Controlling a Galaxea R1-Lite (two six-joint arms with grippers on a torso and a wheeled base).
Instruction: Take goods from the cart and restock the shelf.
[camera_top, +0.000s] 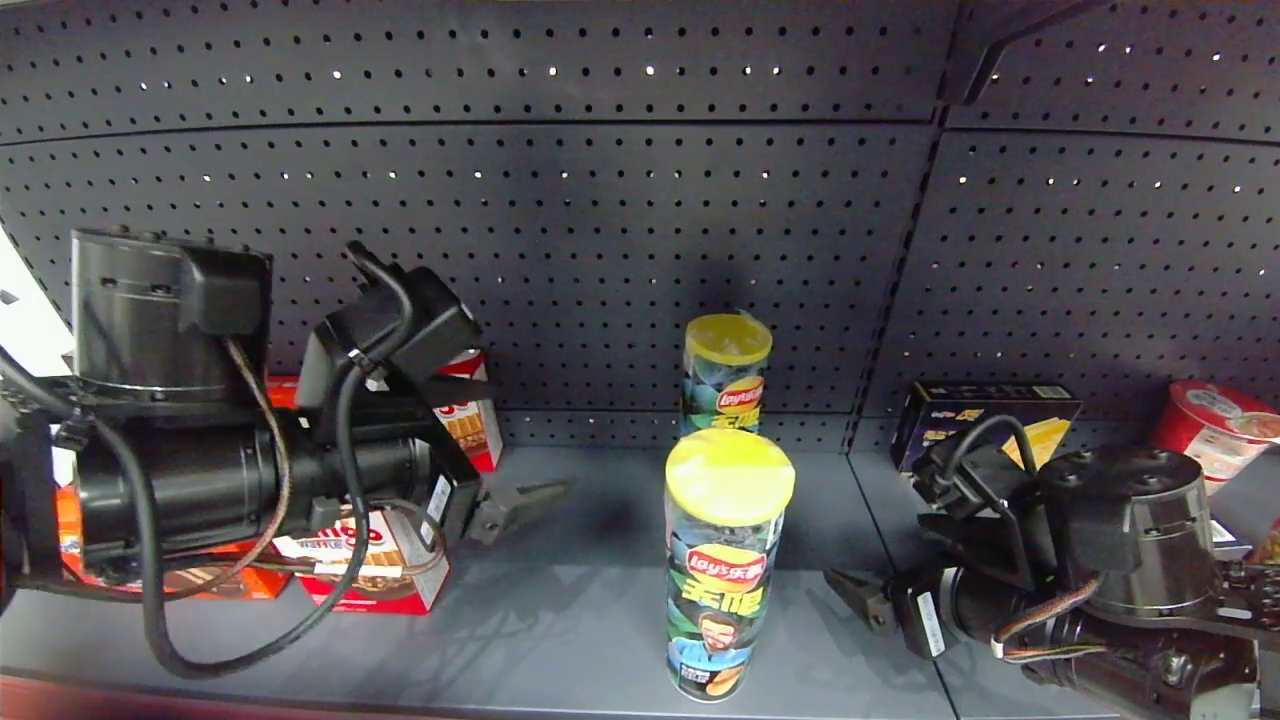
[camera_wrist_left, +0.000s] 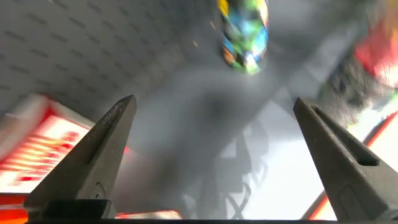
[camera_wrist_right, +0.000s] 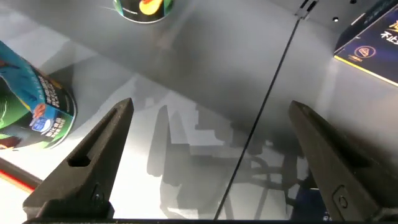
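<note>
Two cans stand upright on the shelf: the front can near its edge, and the rear can behind it, by the pegboard back. Both are judged to be already stocked. The left gripper is held to the left of the front can and the right gripper to its right. The fingers of each are spread apart, with nothing held. With both empty, fetching more goods from the cart is judged to be what is left. Red boxes and a black box flank the cans.
</note>
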